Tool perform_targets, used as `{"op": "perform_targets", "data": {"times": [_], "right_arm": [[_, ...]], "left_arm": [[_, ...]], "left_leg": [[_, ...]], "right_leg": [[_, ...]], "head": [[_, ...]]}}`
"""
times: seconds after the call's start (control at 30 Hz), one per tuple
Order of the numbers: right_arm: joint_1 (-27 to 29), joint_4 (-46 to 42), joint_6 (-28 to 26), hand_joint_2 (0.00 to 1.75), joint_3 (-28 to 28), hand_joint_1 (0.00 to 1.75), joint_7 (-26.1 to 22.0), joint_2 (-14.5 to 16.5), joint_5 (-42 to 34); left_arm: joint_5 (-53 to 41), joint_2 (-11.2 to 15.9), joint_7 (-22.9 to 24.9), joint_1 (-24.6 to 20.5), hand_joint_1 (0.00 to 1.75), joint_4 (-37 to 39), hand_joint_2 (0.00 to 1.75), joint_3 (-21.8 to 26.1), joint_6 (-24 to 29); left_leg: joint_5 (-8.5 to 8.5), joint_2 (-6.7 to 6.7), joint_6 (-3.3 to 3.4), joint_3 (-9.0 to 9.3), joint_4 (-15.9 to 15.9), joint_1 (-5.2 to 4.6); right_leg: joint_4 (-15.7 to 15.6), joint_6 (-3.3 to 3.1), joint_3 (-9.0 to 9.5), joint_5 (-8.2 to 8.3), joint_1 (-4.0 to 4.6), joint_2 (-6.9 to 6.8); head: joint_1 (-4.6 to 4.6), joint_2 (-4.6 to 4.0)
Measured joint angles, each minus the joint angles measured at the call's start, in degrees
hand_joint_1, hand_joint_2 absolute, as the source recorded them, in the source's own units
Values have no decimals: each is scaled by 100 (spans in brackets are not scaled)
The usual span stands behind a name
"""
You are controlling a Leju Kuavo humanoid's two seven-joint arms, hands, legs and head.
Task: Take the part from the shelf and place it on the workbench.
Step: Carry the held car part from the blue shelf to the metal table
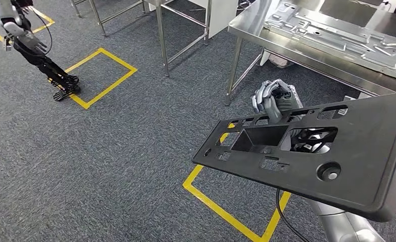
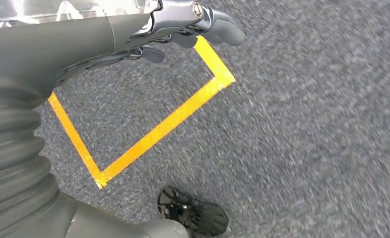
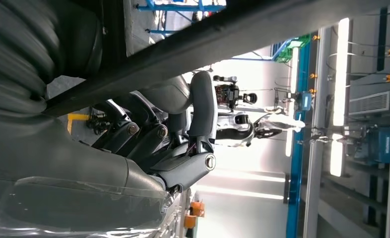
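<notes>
The part (image 1: 337,161) is a large flat black panel with several cut-outs and a round boss, held tilted in the air at the right of the head view. My right hand (image 1: 274,101) grips its far edge, silver fingers curled over the rim. In the right wrist view the part's dark edge (image 3: 208,34) runs slantwise, with my right hand (image 3: 183,148) wrapped under it. The steel workbench (image 1: 246,25) stands beyond the part at the upper right. My left hand (image 2: 183,25) hangs over the carpet and holds nothing, its fingers loosely apart.
A pressed grey metal sheet (image 1: 337,35) lies on the workbench. Steel frame legs (image 1: 163,40) stand at the top centre. Yellow tape squares (image 1: 105,75) mark the grey carpet. A dark jointed limb with a foot-like end (image 1: 65,88) stands at the upper left.
</notes>
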Motion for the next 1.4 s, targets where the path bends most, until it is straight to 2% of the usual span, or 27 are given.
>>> {"op": "perform_targets", "data": {"times": [0.07,0.1,0.17,0.2,0.27,0.33,0.37,0.4,0.43,0.47,0.53,0.57,0.63,0.7,0.77,0.83,0.9,0.93,0.97,1.03,1.1,1.13,1.2,1.27,1.3,1.33,1.4], "right_arm": [[-79,3,11,175,16,175,36,2,-27],[-112,4,13,175,20,175,49,3,-43],[-141,5,14,175,21,175,59,3,-70],[-147,3,14,175,22,175,61,4,-79],[-178,1,15,175,27,175,66,12,-93],[-199,2,17,175,35,175,75,21,-103],[-197,4,20,175,40,175,80,25,-105],[-193,4,23,175,47,175,87,27,-108],[-189,4,24,175,54,175,92,30,-110],[-188,4,22,175,59,175,96,32,-114],[-189,4,12,175,62,175,97,35,-125],[-189,4,9,175,63,175,97,37,-132],[-183,3,7,175,62,175,98,40,-143],[-172,-3,6,175,49,175,98,40,-148],[-186,-16,6,175,27,175,97,34,-154],[-204,-26,6,175,22,175,94,31,-160],[-188,-22,6,175,29,175,96,34,-161],[-179,-20,6,175,32,175,99,35,-160],[-176,-18,5,175,33,175,102,36,-160],[-195,-21,4,175,33,175,107,37,-158],[-224,-27,3,175,33,175,120,45,-155],[-234,-29,2,175,33,175,133,49,-150],[-241,-31,-1,175,34,175,160,55,-132],[-260,-43,-3,175,35,175,183,61,-99],[-274,-49,-4,175,37,175,197,68,-84],[-286,-52,-4,175,41,175,213,76,-74],[-294,-45,-5,175,55,175,242,91,-59]], "left_arm": [[16,-35,12,-7,0,0,175,0,0],[25,-47,20,-10,0,0,175,0,3],[42,-67,29,-17,0,0,175,0,8],[53,-72,31,-22,0,0,175,0,8],[81,-84,32,-30,0,0,175,1,8],[113,-96,34,-14,0,0,175,3,9],[122,-99,36,2,0,0,175,4,9],[130,-103,37,16,0,0,175,4,10],[131,-106,37,22,0,0,175,4,10],[133,-108,36,22,0,0,175,4,9],[133,-109,30,17,0,1,175,4,7],[132,-109,24,17,0,1,175,4,6],[131,-109,16,16,0,2,175,4,4],[131,-111,12,-4,0,2,175,4,-5],[131,-115,8,-24,0,2,175,4,-25],[132,-121,7,-22,0,2,175,4,-53],[136,-135,11,-18,0,2,175,4,-84],[137,-144,13,-19,0,2,175,4,-96],[138,-152,11,-21,0,2,175,4,-106],[137,-171,1,-28,0,2,175,3,-123],[134,-186,-12,-33,0,2,175,2,-149],[133,-190,-20,-35,0,2,175,2,-167],[132,-192,-33,-41,0,1,175,1,-203],[136,-192,-52,-47,0,1,175,0,-244],[142,-192,-63,-46,0,1,175,0,-265],[152,-191,-73,-39,0,2,175,1,-287],[180,-191,-84,-17,0,2,175,1,-316]], "left_leg": [[-56,104,-61,32,31,-31],[-82,156,-95,48,40,-50],[-119,272,-159,89,35,-59],[-150,270,-194,103,49,-47],[-350,62,-245,1,327,-18],[-717,-208,-261,-364,1083,-4],[-855,-259,-262,-575,1484,-2],[-890,-283,-258,-730,1740,-3],[-800,-293,-246,-785,1768,-3],[-598,-315,-227,-727,1548,-2],[-133,-540,-169,-430,741,4],[2,-670,-146,-297,404,10],[35,-803,-112,-198,159,1],[55,-681,-67,-169,105,-2],[87,-545,5,-126,34,18],[92,-414,48,-104,4,15],[80,-279,54,-105,11,7],[70,-210,50,-103,17,6],[59,-143,41,-96,23,7],[26,-26,5,-68,40,1],[-12,64,-55,-41,57,-30],[-28,112,-89,-27,59,-44],[-55,196,-160,2,53,-45],[-193,92,-220,-44,212,-21],[-358,-24,-241,-154,476,-10],[-565,-154,-255,-325,865,-3],[-876,-276,-263,-704,1651,-2]], "right_leg": [[-685,-49,351,217,40,-245],[-838,-89,425,231,64,-306],[-868,-173,425,209,83,-195],[-879,-206,433,212,77,-132],[-902,-271,452,225,54,-9],[-905,-315,462,223,53,118],[-901,-328,465,221,62,190],[-897,-335,471,217,72,271],[-892,-337,479,213,79,351],[-886,-334,493,206,83,432],[-869,-313,509,185,87,577],[-857,-290,501,179,83,648],[-851,-223,461,190,57,777],[-867,-144,438,208,30,874],[-670,-90,344,74,53,663],[-35,-58,35,-261,64,315],[620,-28,-301,-489,39,187],[693,-17,-341,-454,25,161],[536,-12,-261,-321,14,133],[-251,-26,150,32,16,-52],[-809,-88,438,195,50,-232],[-885,-124,470,191,71,-256],[-886,-194,467,204,78,-143],[-914,-270,484,225,55,-74],[-926,-303,492,233,45,-44],[-927,-325,494,230,48,-16],[-924,-350,495,223,69,59]], "head": [[-4,1],[-6,1],[-12,1],[-11,1],[-31,1],[-51,1],[-53,1],[-53,0],[-54,-1],[-52,0],[-51,0],[-50,0],[-50,0],[-54,1],[-23,1],[11,0],[16,1],[17,1],[17,1],[18,0],[13,0],[11,-1],[10,0],[1,0],[-8,0],[-18,0],[-28,1]]}}
